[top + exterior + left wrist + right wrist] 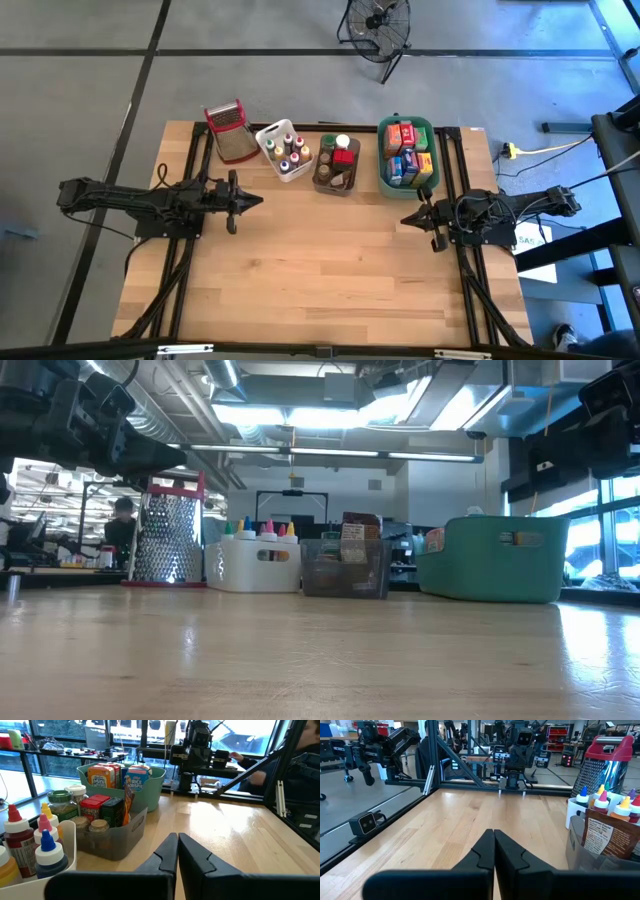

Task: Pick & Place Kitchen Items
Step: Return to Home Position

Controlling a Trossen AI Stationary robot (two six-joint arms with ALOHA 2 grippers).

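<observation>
Along the 12 o'clock edge of the wooden table (320, 270) runs a row: box grater (229, 131), white bin (262, 136) of colour-capped bottles (285, 148), dark bin (318, 178) of jars (338, 160), green bin (382, 150) of boxes (410, 158). The left gripper (254, 200) sits at 9 o'clock and the right gripper (407, 219) at 3 o'clock, pointing inward, fingers together, well apart.
</observation>
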